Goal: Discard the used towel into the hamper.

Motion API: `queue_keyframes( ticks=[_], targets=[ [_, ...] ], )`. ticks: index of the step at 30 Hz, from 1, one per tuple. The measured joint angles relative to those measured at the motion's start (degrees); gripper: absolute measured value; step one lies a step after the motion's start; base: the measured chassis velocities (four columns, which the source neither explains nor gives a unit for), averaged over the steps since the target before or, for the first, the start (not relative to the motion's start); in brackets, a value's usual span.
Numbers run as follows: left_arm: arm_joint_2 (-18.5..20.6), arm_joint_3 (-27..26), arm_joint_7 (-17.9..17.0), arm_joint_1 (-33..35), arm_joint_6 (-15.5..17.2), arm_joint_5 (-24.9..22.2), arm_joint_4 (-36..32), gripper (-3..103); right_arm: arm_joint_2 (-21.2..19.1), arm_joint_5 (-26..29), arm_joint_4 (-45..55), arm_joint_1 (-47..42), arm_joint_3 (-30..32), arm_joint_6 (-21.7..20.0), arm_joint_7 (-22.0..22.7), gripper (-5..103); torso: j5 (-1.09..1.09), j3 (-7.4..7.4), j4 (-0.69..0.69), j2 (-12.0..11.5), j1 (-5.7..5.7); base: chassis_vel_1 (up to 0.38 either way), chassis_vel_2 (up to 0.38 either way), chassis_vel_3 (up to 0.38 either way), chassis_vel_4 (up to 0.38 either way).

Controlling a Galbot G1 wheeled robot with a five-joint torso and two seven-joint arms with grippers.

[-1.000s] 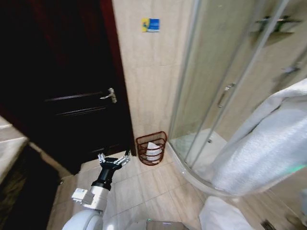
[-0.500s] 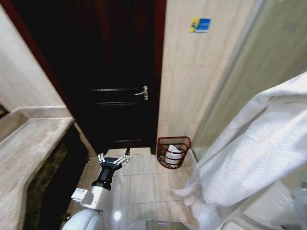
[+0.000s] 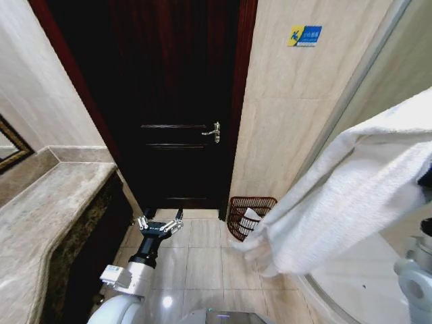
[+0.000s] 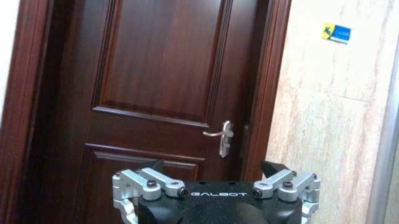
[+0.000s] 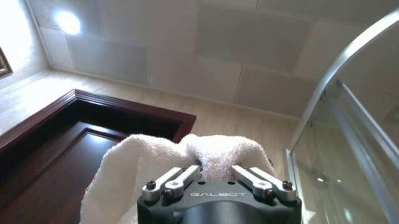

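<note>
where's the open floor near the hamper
Bare tiled floor lies between the open left gripper, the dark door and the hamper. The hamper's other side is crowded: the white towel, pinched in the right gripper, drapes across it.

A dark wooden door [image 3: 179, 115] with a metal handle [image 3: 214, 132] at its 3 o'clock edge stands at 12 o'clock, set in a red-brown frame [image 3: 241, 101]. Beige tiled wall [image 3: 297, 115] lies at 1 o'clock, with a small blue and yellow sticker [image 3: 304, 35] high on it. A stone bench [image 3: 47, 216] runs along 9 o'clock, a framed mirror [image 3: 9, 145] above it. The floor [image 3: 202, 260] is pale glossy tile. A curved glass shower screen [image 5: 349, 140] stands at 3 o'clock, and the ceiling [image 5: 187, 42] is pale panels with a lamp glare [image 5: 67, 21].
</note>
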Motion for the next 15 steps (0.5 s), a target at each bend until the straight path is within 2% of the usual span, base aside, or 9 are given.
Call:
queue_keyframes(
  ticks=[15],
  targets=[
    [0.00, 0.00, 0.00, 0.00, 0.00, 0.00, 0.00, 100, -1.91, 0.79, 0.00, 1.05, 0.05, -0.08, -0.70, 8, 0.02, 0.00, 0.00, 0.00, 0.00, -0.129, 0.131, 0.131, -0.128]
  ],
)
